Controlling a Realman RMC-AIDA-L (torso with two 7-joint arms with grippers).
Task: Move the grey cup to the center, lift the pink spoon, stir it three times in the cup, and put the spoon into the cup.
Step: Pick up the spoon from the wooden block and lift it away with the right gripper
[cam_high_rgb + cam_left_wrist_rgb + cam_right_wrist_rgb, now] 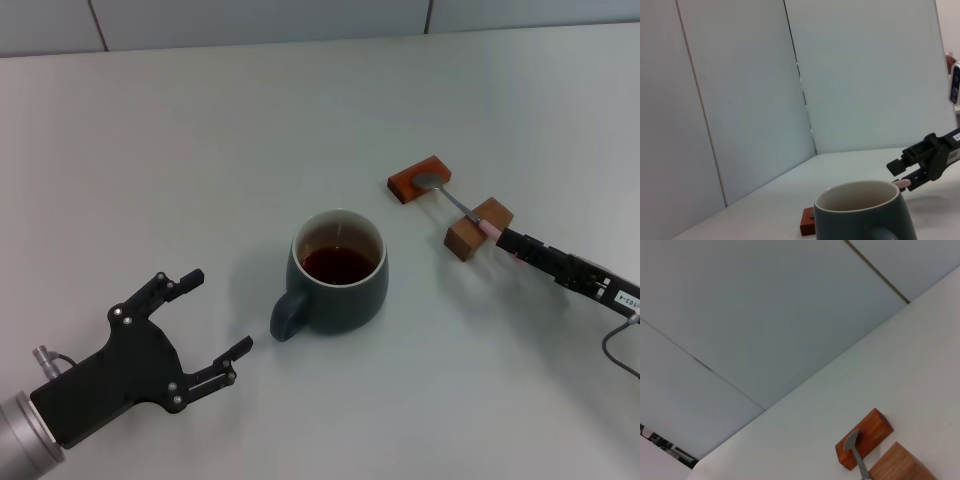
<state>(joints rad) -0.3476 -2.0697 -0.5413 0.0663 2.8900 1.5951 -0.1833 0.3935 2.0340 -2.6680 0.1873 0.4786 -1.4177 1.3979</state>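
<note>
The cup (338,272) stands mid-table, at two o'clock from the left gripper (213,313), whose fingers are spread wide and hold nothing. The spoon (452,201) bridges two blocks (478,228); its pink handle end lies between the right gripper's (507,241) fingers at four o'clock, mostly hidden, contact unclear.

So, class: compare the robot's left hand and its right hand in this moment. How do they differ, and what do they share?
The left hand is spread open and empty, while the right hand has its fingers parted around the pink spoon handle. The left hand sits apart from the grey cup, beside its handle; the right hand reaches the spoon lying across two wooden blocks. Both are black, two-fingered, and low over the white table.
</note>
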